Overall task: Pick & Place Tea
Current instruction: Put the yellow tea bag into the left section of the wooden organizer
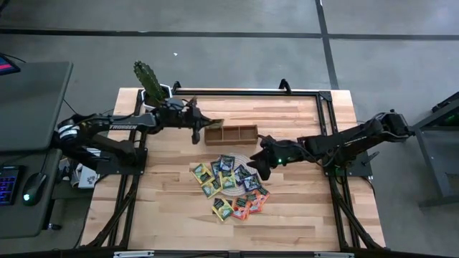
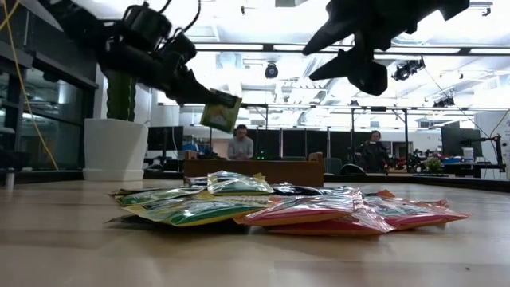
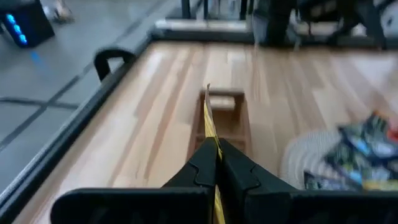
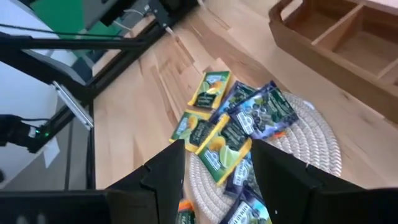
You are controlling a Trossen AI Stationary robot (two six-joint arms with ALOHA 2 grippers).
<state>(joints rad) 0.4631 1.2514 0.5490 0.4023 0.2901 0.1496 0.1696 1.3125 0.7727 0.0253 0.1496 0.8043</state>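
Item: tea sachets, light, flimsy, slippery; I pinch edges. Left gripper clamped on yellow-green sachet, tray ahead. Right gripper spread, pile beneath.

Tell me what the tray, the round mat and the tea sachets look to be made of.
Tray: apparently brown wood with a matte finish; grain and plain divider walls show.
Round mat: pale woven cord or fibre, judging by its coiled ridges.
Tea sachets: glossy printed packets, possibly coated paper or foil; they catch highlights and crinkle at the edges.
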